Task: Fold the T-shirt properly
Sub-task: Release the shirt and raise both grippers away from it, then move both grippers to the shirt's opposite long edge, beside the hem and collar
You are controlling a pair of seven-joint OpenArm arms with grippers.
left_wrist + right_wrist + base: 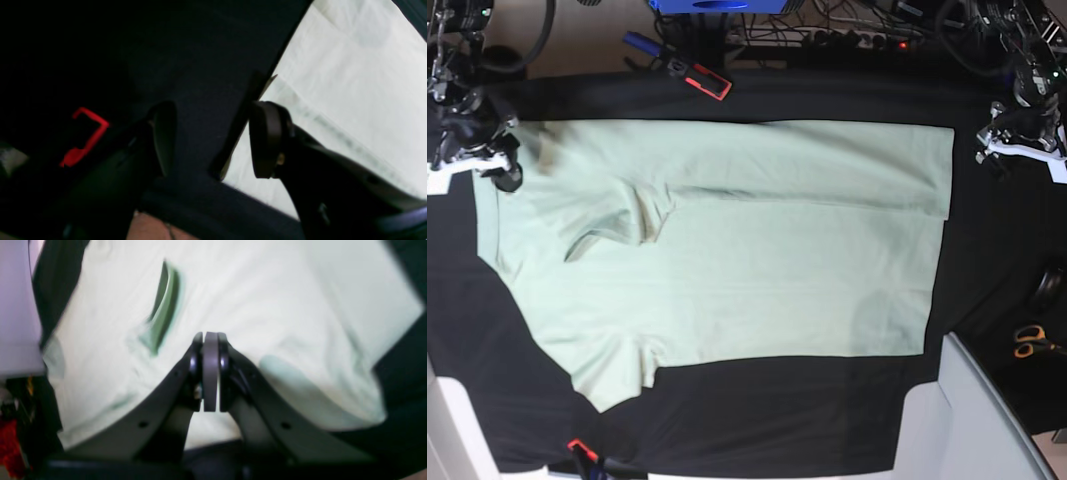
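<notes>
We see the T-shirt [727, 250] spread flat on the table [757, 430], its far long edge folded over onto the body and one sleeve reaching toward the near left corner. The right gripper [502, 172] sits over the shirt's far left corner, while the left gripper [997, 150] stands just off its far right corner. Scissors [1030, 342] lie near the table's right edge.

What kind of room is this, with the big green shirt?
Probably a robot lab or workshop. A T-shirt lies spread on a black table between two robot arms, tangled cables run along the back, and scissors sit at the side.
</notes>
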